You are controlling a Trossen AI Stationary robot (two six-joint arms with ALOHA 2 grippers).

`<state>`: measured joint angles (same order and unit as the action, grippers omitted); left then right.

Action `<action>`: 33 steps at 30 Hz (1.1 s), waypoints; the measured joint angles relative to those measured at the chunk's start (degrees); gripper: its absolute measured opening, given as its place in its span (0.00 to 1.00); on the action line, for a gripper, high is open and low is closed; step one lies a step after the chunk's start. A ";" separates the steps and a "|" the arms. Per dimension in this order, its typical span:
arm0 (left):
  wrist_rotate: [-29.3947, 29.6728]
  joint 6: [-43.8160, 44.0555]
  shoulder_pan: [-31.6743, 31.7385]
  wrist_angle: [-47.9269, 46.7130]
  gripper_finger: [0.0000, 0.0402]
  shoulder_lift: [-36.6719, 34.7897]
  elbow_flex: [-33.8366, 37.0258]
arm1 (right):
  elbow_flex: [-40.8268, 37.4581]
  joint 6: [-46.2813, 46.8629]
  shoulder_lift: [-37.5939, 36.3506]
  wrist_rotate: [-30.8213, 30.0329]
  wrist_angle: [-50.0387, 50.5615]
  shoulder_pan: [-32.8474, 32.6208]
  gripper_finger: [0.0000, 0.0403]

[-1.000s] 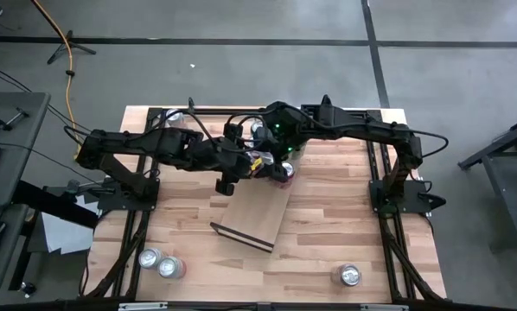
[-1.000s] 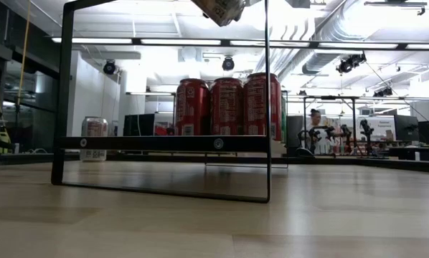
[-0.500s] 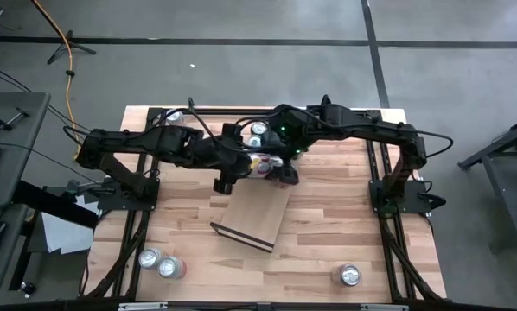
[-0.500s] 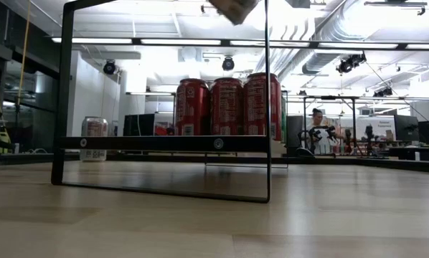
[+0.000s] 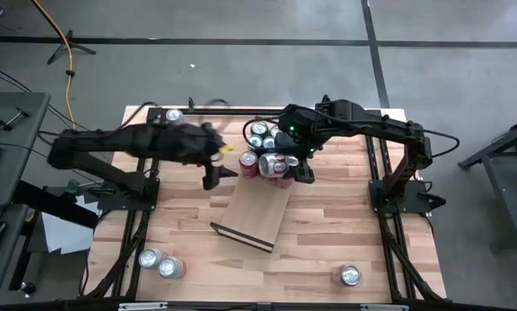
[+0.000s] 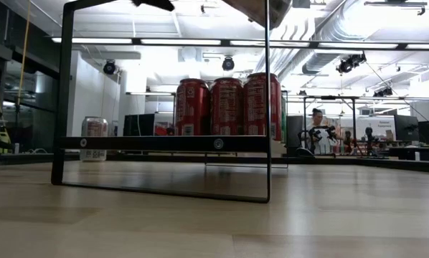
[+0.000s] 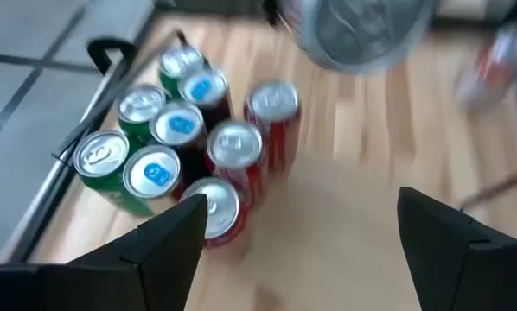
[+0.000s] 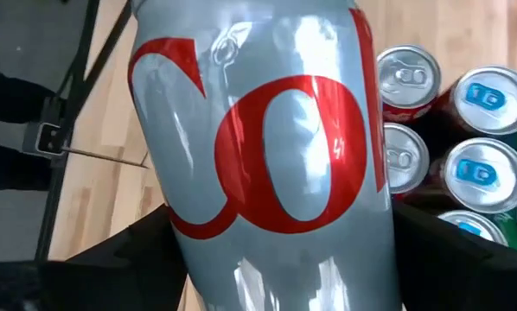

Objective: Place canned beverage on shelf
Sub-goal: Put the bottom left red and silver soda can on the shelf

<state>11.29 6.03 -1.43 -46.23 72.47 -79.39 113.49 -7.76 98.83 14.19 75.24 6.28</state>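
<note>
The shelf (image 5: 260,210) is a light-wood board with a dark rail at its near end (image 5: 241,236); in the low view its frame (image 6: 164,143) carries three upright red cans (image 6: 227,107). My right gripper (image 5: 295,166) is shut on a silver can with red letters (image 8: 267,155), above the red cans at the shelf's far end (image 5: 257,164). The silver can also shows at the top of the low view (image 6: 261,8). My left gripper (image 5: 213,170) is open and empty, left of the cans; its own view shows its gap (image 7: 297,233). My right gripper pinches the silver can's side wall (image 8: 176,233) between its two fingers (image 8: 124,263), one on each side and lying across the can. It comes from the table's right side. The can is lifted clear, above the standing cans and the shelf.
Several green, blue-topped and red cans stand bunched at the shelf's far end (image 7: 168,147). Single cans stand at the far left (image 5: 171,115) and the near right (image 5: 350,275), and two at the near left (image 5: 160,263). People and benches show beyond the table (image 6: 318,132).
Both grippers met at the silver can above the shelf's far end. My left gripper has let go of it and drawn back toward the table's left edge. My right gripper keeps the can and has carried it a little toward the table's right edge.
</note>
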 joint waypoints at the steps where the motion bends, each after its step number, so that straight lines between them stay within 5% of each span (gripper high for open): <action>1: 0.08 2.34 0.01 4.80 0.73 -3.04 4.27 | 0.00 0.05 0.00 0.42 0.00 -0.07 0.75; 6: 5.40 11.86 -2.16 27.23 0.73 -14.23 20.98 | 0.00 1.38 0.00 1.94 -1.27 -0.39 0.75; 10: 10.56 12.98 -3.85 37.61 0.73 -16.47 27.31 | 0.00 2.84 0.00 2.48 -9.41 -0.34 0.75; 20: 10.32 5.57 -5.47 53.92 0.73 -11.17 28.23 | 0.00 6.97 0.16 -1.42 -31.31 0.87 0.75; 33: 7.95 -1.19 -0.36 73.80 0.73 -12.33 28.19 | 0.00 8.35 0.17 -6.51 -44.59 0.16 0.75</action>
<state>19.24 4.84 -1.79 27.57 60.13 -51.20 113.49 0.59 99.00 7.68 30.65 6.44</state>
